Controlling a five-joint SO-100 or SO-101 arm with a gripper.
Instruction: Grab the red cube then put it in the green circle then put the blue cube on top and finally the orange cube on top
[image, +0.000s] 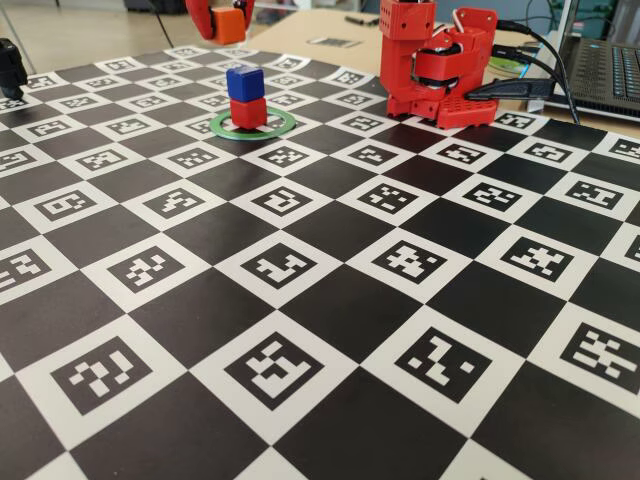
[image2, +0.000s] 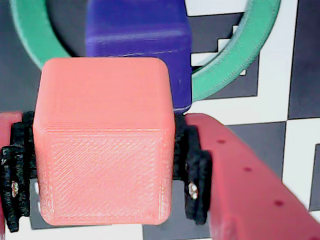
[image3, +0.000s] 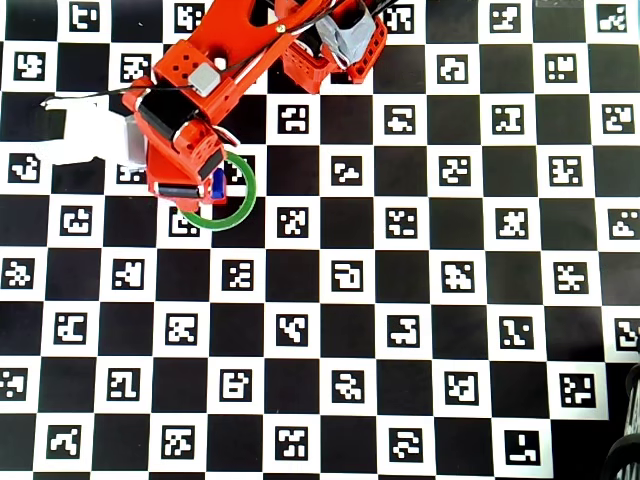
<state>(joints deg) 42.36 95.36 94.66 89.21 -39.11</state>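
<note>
In the fixed view the red cube (image: 249, 113) stands inside the green circle (image: 276, 128), with the blue cube (image: 244, 81) stacked on it. Above and behind this stack, my gripper (image: 226, 22) hangs shut on the orange cube (image: 230, 26). The wrist view shows the orange cube (image2: 102, 145) clamped between black pads (image2: 197, 180), with the blue cube (image2: 137, 35) and the green circle (image2: 240, 60) just beyond it. From overhead, my arm covers most of the stack; a sliver of the blue cube (image3: 218, 183) and part of the green circle (image3: 232, 212) show.
The arm's red base (image: 440, 75) stands at the back right of the checkerboard (image: 300, 300). A laptop (image: 610, 65) and cables lie beyond it on the right. A black object (image: 10, 65) sits at the far left edge.
</note>
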